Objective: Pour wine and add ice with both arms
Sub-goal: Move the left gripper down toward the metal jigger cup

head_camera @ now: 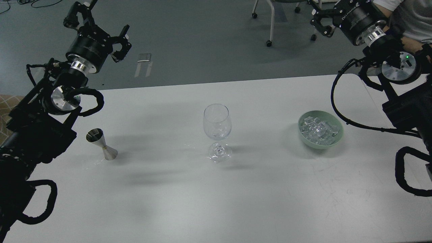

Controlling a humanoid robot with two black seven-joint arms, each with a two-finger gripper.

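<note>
- The wine glass (217,130) stands upright at the middle of the bench (216,202), between the two arms. This placement appears intended to let either arm reach it.
- The metal measuring cup (101,144) stands upright near the left edge of the bench, on the left arm's side and well apart from the glass. It is the likely container for the wine; no liquid can be made out in it or in the glass from this view.
- The green bowl (332,118) sits on the right side of the bench, on the right arm's side. The ice (318,130) lies heaped inside it as clear cubes.
- The left hand (96,22) is raised beyond the far edge of the bench, over the floor. Its fingers stand apart and hold nothing.
- The right hand (322,18) is raised at the upper right, also beyond the bench. It is partly cut off by the picture's edge, but its fingers can be seen to stand apart. Nothing is seen in it.
- Judgement: neither pouring nor adding ice is under way; both arms are clear of the work area.
- The bench surface between measuring cup, glass and bowl carries nothing else, so no obstacle lies on either approach path.
- An office chair (270,20) stands on the floor behind the bench, and a person's arm (410,42) shows at the upper right, close to the right arm.
- Looping black cables (347,111) hang from the right arm near the bowl and could brush it during a reach.
</note>
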